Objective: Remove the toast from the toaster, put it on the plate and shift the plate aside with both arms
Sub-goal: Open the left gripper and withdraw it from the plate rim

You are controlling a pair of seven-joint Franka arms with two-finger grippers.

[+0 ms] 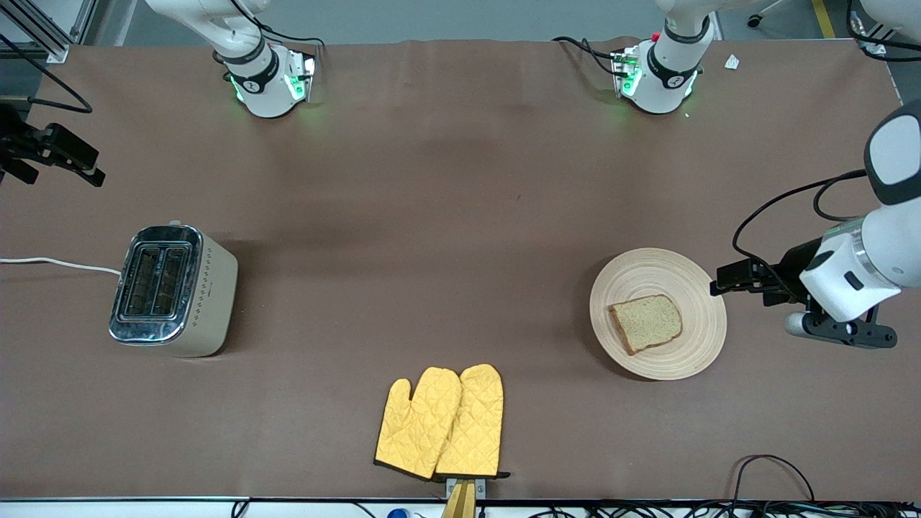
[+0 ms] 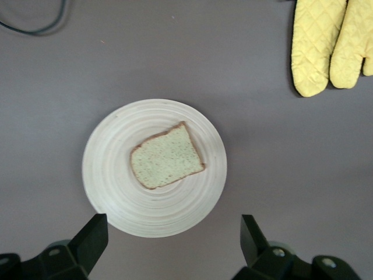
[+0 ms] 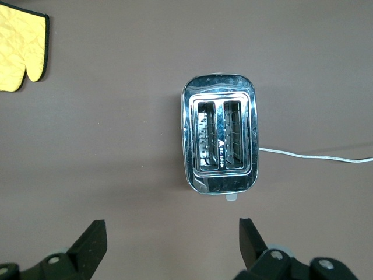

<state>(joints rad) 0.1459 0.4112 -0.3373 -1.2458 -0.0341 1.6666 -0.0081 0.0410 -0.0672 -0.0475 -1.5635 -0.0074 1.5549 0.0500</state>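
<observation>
- Oven mitts [image 1: 440,423], yellow quilted pair, lie nearest the front camera at mid-desk, flat and side by side. Not part of the job.
- Plate [image 1: 658,314] sits toward the left arm's end of the desk, farther from the camera than the mitts.
- Toast [image 1: 646,323] lies flat on the plate, roughly centred, crust edge visible all round. Nothing touches it.
- Toaster [image 1: 173,290] stands toward the right arm's end, upright, white cord [image 1: 57,264] trailing off the desk edge. Right wrist view looks straight down into both slots: both empty.
- Left tool [image 1: 722,280] hovers high above the desk, well clear of the plate, on the left arm's end. Fingers [image 2: 90,239] spread wide in the left wrist view, nothing between them, plate in sight ahead of them.
- Right tool [image 3: 169,242] hangs above the desk near the toaster, fingers spread wide, empty. In the front view it shows only at the frame edge.
- Status, my read: toast out of toaster = done; toast on plate = done.
- Plate looks already shifted off toward the left arm's end; can't confirm from this moment alone whether that move counts as finished.
- If finished, both arms are simply clear of the work with nothing held.
</observation>
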